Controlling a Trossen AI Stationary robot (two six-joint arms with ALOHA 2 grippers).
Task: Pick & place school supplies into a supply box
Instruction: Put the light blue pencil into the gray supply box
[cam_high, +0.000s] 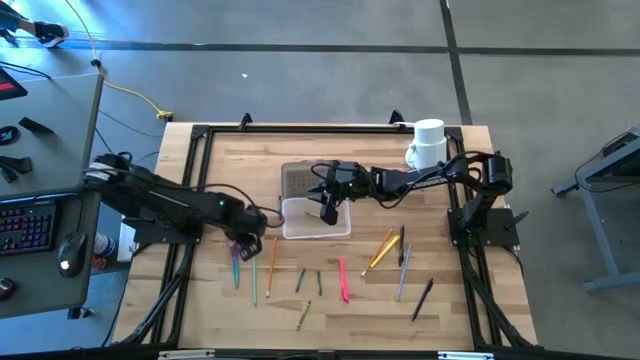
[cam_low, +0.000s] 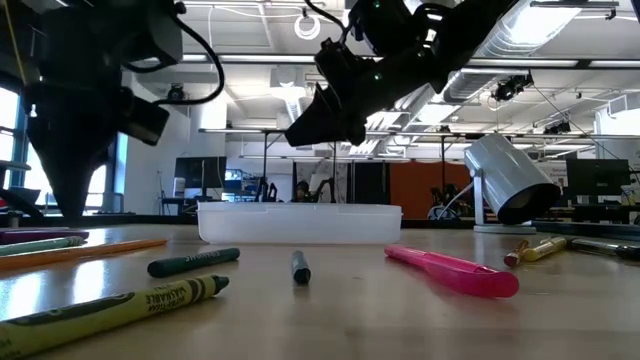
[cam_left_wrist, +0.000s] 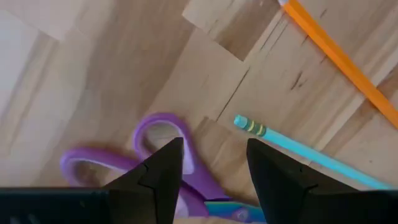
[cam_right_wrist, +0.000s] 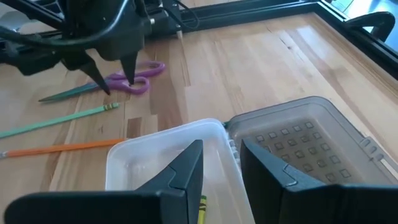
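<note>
My left gripper (cam_left_wrist: 211, 180) hangs low over the small purple-handled scissors (cam_left_wrist: 146, 158) on the wooden table (cam_high: 440, 300), jaws half open. My right gripper (cam_right_wrist: 221, 165) hovers above the clear plastic box (cam_right_wrist: 134, 165), lid open beside it, holding nothing.
</note>
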